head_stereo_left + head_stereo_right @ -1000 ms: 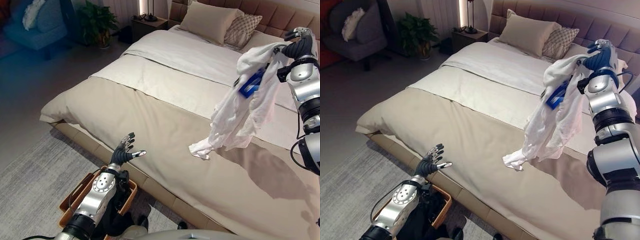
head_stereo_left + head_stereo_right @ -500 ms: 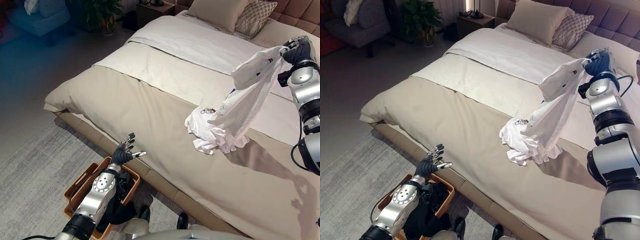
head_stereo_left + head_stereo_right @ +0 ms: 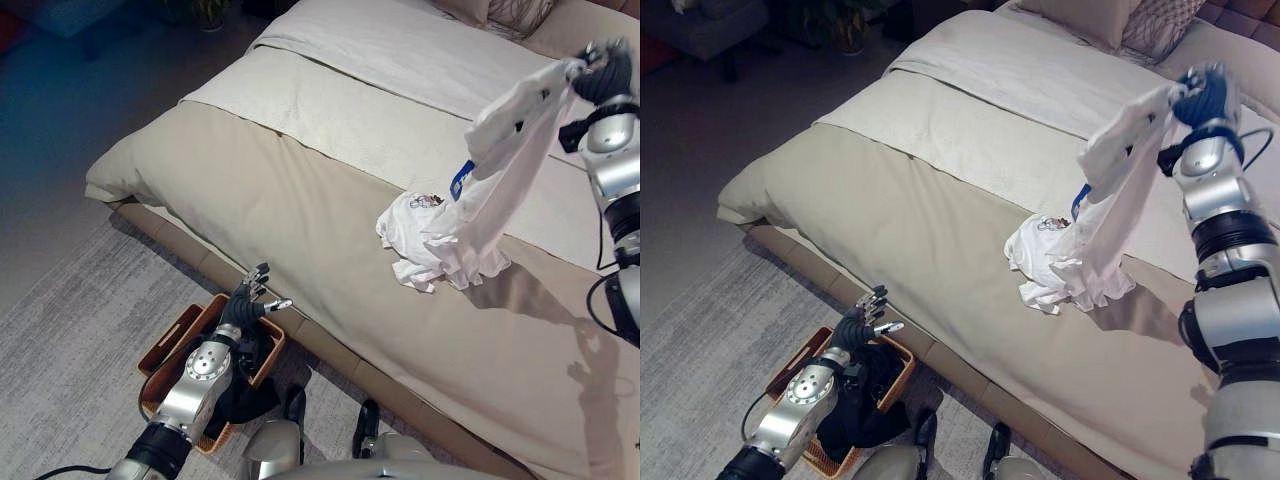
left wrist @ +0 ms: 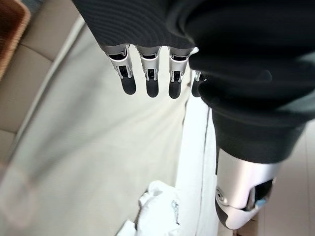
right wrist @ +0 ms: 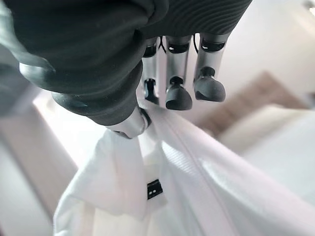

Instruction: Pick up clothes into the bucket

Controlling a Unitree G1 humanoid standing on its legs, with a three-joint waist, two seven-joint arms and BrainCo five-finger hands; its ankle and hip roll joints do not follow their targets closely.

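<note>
My right hand (image 3: 603, 74) is raised over the right side of the bed, shut on the top of a white garment (image 3: 490, 185) with a blue patch. The cloth hangs down from it, and its lower end is bunched on the beige cover (image 3: 1065, 262). The right wrist view shows my fingers (image 5: 178, 93) pinching the white fabric (image 5: 206, 196). My left hand (image 3: 248, 301) hovers open, fingers straight, above a brown wicker basket (image 3: 170, 345) on the floor by the bed's near edge. Dark clothes (image 3: 865, 400) lie in the basket.
The wide bed (image 3: 300, 180) has a beige cover and a white sheet, with pillows (image 3: 1160, 15) at its head. A grey rug (image 3: 70, 350) lies under the basket. A dark chair (image 3: 710, 25) stands at the far left.
The view has tilted down toward the floor. The garment's hanging end has dropped lower, so more of it rests on the bed. My left hand stays open above the basket.
</note>
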